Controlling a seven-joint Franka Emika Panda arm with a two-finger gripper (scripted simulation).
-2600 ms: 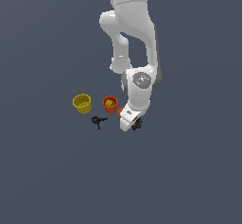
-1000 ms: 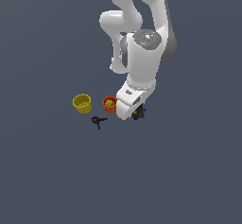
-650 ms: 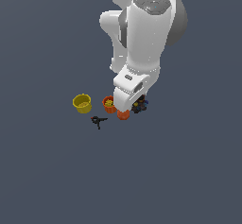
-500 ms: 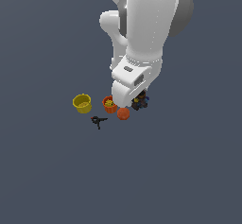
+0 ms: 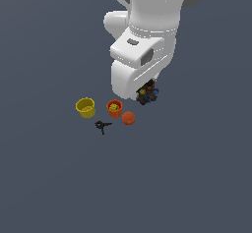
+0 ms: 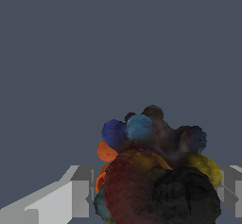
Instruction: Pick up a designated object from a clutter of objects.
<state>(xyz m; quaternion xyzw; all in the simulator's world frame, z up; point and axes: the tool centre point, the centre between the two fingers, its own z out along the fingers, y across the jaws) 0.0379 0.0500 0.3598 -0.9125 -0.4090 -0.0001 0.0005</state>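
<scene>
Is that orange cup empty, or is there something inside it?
Not empty. In the exterior view the upright small orange cup shows yellowish contents inside its rim; what they are is too small to tell.

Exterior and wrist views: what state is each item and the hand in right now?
Speckled lump: between the fingers, held.
Hand: shut on the lump.
Yellow cup: upright, on the surface.
Orange cup: upright, something yellow inside.
Orange ball: resting free.
Black branched piece: lying flat.
</scene>
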